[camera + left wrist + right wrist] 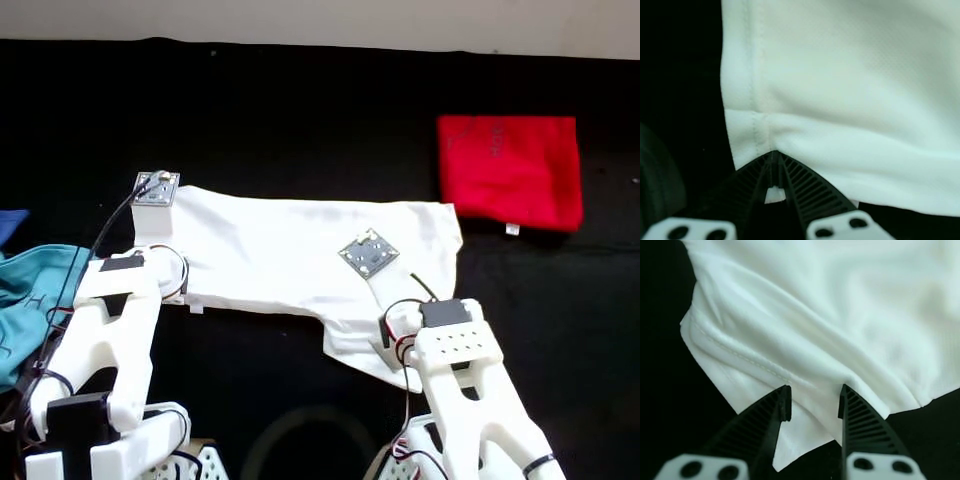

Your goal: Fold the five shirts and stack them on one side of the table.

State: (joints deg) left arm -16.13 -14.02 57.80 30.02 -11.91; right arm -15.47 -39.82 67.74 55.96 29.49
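Note:
A white shirt (280, 255) lies spread across the middle of the black table (300, 120). At its left end my left gripper (773, 156) is shut on the hem corner of the white shirt (840, 90); from above, that left gripper (153, 205) sits at the cloth's edge. My right gripper (812, 401) is open, and its fingers straddle a raised fold near the white shirt's (830, 305) hem. In the high view the right gripper (368, 262) is over the shirt's right half. A folded red shirt (510, 170) lies at the back right.
A crumpled teal shirt (30, 295) lies at the left edge beside the left arm, with a bit of blue cloth (10, 222) just behind it. Bare black table runs along the back and at the front right.

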